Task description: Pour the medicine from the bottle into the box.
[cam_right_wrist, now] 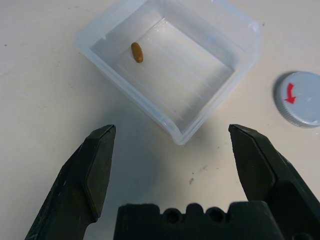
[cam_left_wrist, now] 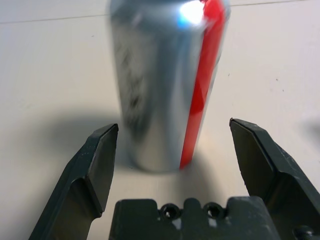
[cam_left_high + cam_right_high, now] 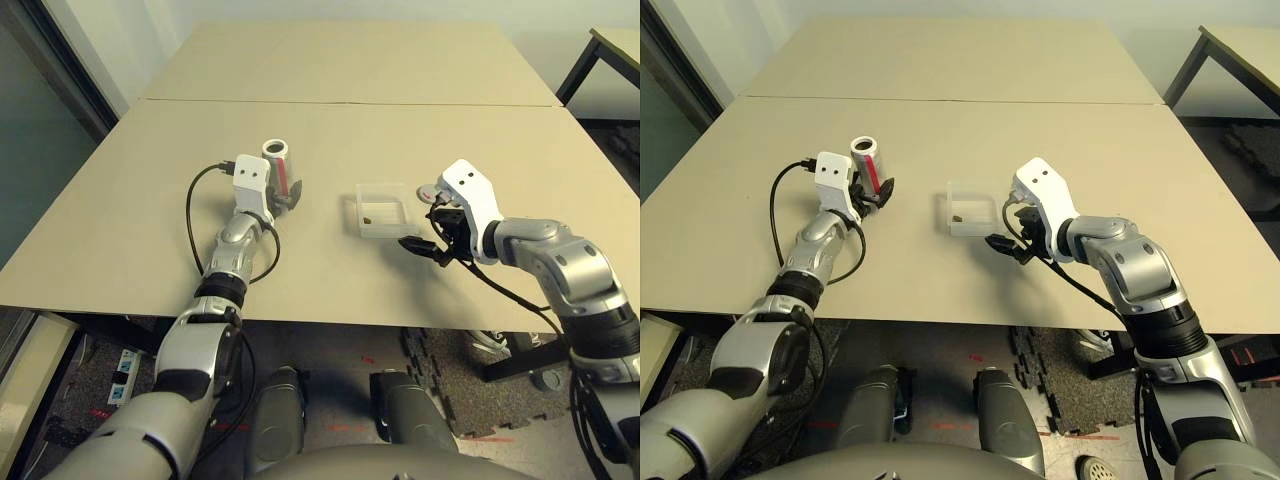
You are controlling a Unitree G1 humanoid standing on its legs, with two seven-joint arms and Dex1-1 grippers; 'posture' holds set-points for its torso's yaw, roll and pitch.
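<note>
brown pill in box, bottle set down

brown medicine (image 1: 137, 52) lies inside the clear box (image 1: 210, 30). bottle (image 3: 277, 170) stands upright between the spread fingers of the left gripper (image 2: 172, 137), unheld. right gripper (image 1: 170, 150) gapes beside the box. risk: a finger clipping the bottle could topple it.

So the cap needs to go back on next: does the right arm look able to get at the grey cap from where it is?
Probably yes. The grey cap lies on bare table beside the box, just ahead of the open right gripper, with nothing between them.
</note>
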